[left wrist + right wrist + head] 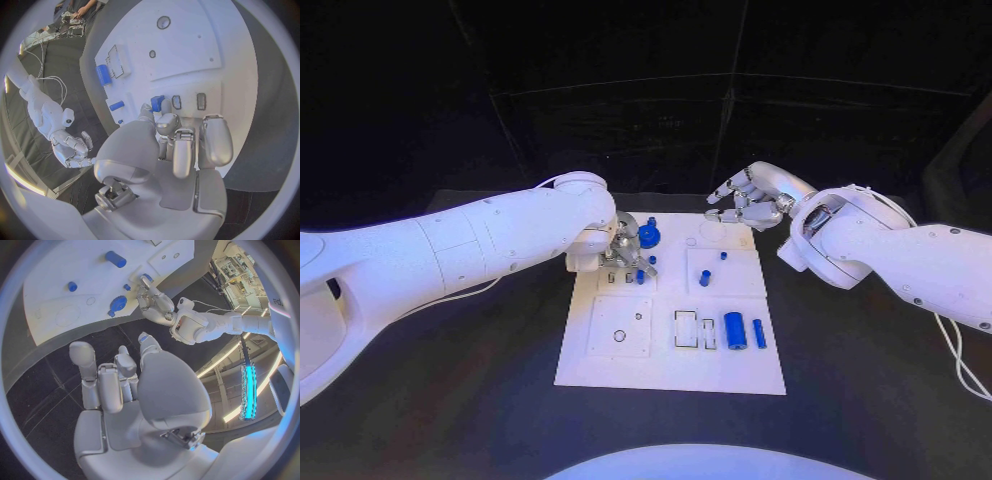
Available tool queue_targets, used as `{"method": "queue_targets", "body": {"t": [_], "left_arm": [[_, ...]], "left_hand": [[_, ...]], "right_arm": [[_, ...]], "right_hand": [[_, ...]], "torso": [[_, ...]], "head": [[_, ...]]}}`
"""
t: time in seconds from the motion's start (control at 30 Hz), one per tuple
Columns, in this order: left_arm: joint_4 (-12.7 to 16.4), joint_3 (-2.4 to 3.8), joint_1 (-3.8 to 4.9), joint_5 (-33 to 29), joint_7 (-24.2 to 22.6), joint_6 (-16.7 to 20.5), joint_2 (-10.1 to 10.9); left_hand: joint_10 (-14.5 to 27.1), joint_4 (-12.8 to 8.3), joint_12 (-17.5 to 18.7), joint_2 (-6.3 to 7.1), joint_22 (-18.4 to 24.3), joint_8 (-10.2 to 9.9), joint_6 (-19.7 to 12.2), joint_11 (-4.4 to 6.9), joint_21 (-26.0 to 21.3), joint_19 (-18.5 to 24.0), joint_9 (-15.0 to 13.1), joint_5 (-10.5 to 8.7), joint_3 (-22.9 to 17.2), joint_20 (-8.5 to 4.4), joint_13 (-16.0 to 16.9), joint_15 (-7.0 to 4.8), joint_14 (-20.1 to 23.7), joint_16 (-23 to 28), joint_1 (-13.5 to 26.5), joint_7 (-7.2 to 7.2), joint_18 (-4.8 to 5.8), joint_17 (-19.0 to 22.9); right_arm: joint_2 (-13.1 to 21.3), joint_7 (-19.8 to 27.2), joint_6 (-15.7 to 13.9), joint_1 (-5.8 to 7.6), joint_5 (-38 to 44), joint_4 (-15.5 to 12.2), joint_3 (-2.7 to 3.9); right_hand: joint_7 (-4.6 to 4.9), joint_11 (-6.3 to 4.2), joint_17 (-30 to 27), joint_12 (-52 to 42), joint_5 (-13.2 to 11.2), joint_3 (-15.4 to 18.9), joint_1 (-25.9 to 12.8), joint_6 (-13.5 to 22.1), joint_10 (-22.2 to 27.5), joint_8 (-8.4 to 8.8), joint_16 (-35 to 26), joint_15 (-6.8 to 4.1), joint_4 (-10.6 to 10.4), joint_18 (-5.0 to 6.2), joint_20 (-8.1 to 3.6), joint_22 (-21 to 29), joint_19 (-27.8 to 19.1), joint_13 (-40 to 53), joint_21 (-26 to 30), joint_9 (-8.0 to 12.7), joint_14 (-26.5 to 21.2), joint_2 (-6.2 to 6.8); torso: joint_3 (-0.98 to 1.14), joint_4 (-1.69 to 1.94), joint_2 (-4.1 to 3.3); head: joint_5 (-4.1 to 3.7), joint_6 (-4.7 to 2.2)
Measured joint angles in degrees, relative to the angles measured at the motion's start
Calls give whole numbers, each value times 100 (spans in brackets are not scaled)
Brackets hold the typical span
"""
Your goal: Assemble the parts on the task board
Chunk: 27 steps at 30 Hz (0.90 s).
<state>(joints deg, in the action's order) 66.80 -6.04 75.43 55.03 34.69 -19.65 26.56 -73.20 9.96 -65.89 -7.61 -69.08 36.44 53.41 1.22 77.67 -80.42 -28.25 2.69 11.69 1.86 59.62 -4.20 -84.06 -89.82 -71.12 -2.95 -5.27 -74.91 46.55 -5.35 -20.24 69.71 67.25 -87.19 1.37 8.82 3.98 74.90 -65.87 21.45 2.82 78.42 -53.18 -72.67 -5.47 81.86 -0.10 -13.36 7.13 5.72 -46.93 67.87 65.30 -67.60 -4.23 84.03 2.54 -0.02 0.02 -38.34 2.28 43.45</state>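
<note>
The white task board (672,350) lies in the middle of the black table. My left hand (620,255) hovers low over the board's far left part. Its thumb and a finger pinch a small blue part (157,103) at a row of small slots (176,102). A round blue part (649,235) stands just beyond that hand. My right hand (750,200) hangs above the table past the board's far right corner, fingers loosely apart and holding nothing. Two small blue parts (705,277) sit mid-board. A thick blue cylinder (734,325) and a thinner one (759,333) lie further toward me.
The near left of the board has a square plate with a ring-shaped recess (620,338), and narrow rectangular pockets (687,328) lie beside the cylinders. Black table (473,400) surrounds the board on all sides.
</note>
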Motion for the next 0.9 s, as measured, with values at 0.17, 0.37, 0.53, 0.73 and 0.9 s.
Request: {"method": "queue_targets", "body": {"t": [0.17,0.37,0.53,0.73,0.9], "left_arm": [[18,0,-1,0,-2,-7,5],[59,7,5,0,-23,18,45],[151,4,0,0,-77,109,127],[365,0,-12,0,-181,313,308],[600,0,-12,2,-279,588,517]], "left_hand": [[0,-184,0,-30,0,0,-28,0,0,0,-24,0,-152,0,0,0,0,0,-223,28,0,0],[79,-540,67,-229,-20,-69,-165,38,0,31,11,-21,-552,-31,-23,-67,-5,0,-801,81,0,0],[82,-393,136,-207,-53,-115,-194,42,0,31,10,-3,-699,-31,-66,-72,-10,0,-881,71,-1,0],[32,-173,191,-39,-107,-118,-202,18,29,31,-97,5,-1188,-30,-75,-72,-10,0,-648,59,0,0],[-33,-422,196,294,-158,-103,-191,31,53,31,-127,20,-2056,-30,-25,-72,-10,0,-178,48,-1,0]], "right_arm": [[-6,1,1,0,-3,24,0],[-19,1,2,0,-9,57,0],[-32,2,2,0,-17,81,0],[-40,7,1,-1,-32,108,-1],[-37,12,1,-1,-51,131,-1]], "right_hand": [[0,0,4,0,35,0,0,0,0,0,0,0,0,0,0,3,0,-2,0,0,0,0],[0,0,4,0,63,0,20,0,0,-23,0,0,0,0,0,13,0,-9,25,0,0,-20],[0,0,4,0,89,15,23,0,0,-24,0,0,-15,0,0,27,0,-14,25,0,0,-23],[0,0,3,0,89,15,23,0,0,-24,0,0,-15,0,0,36,0,-14,25,0,0,-23],[0,0,3,0,89,14,23,0,0,-24,0,0,-15,0,0,37,0,-14,25,0,0,-23]], "torso": [[0,0,0],[-1,0,-3],[-2,0,-6],[-1,3,-5],[0,13,0]], "head": [[0,5],[-8,10],[-14,17],[-18,24],[-7,27]]}}
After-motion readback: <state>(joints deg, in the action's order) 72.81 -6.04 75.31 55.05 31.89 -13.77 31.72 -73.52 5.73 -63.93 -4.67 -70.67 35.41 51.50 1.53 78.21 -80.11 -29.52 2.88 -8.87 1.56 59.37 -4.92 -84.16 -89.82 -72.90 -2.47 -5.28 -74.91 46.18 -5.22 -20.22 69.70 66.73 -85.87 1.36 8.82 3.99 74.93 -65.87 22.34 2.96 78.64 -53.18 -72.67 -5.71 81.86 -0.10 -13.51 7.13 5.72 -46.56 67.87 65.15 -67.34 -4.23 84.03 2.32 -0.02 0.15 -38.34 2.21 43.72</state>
